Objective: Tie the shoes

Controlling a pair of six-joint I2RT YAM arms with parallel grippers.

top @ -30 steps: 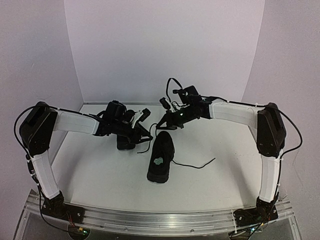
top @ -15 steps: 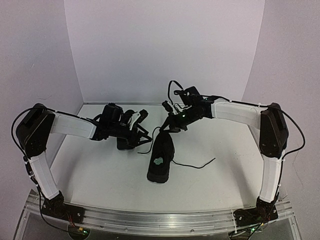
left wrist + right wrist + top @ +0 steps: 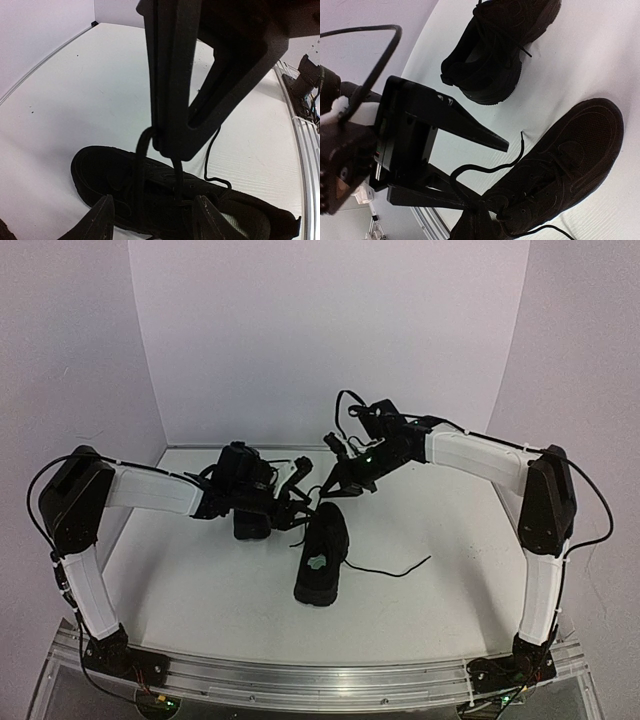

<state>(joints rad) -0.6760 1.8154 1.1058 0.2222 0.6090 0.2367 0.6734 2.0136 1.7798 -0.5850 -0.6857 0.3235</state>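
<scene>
**Pincers.** The right pincer (image 3: 168,148) is clenched, tips together on the lace (image 3: 141,150) of the nearer shoe (image 3: 150,197). Two strands hang from its tip to the eyelets. The left pincer (image 3: 155,220) is released and grasps nothing. Its fingertips (image 3: 104,216) are spread just above that shoe's upper, either side of the strands.

**Shoes.** The nearer shoe lies on the worktop (image 3: 200,580) between the arms, toe toward the back wall and pale patch upward. The second shoe (image 3: 250,525) sits just beside it on the left, under the left wrist.

**Risks, as I judge them.**
- If I close the left pincer here, it may take one strand instead of both. It may also nip the upper, since the tips sit so near the fabric.
- The two pincers are very close, so a small sideways error would knock them together.
- The shoe looks light, and a firm pull from the right pincer could drag or tip it.
- The thin lace could slide out of the clenched tips.
- The loose lace tail (image 3: 395,572) lies well apart on the right, outside both pincers.

**Views.**
- Only the top view gives the layout of both shoes and the tail, but there the pincer tips merge into black on black.
- The left wrist view alone shows the clamp and the two hanging strands clearly.
- The right wrist view shows the left pincer's spread fingers from the side and the second shoe's own lacing. I cannot make out the right pincer's own tips against the dark shoe.
</scene>
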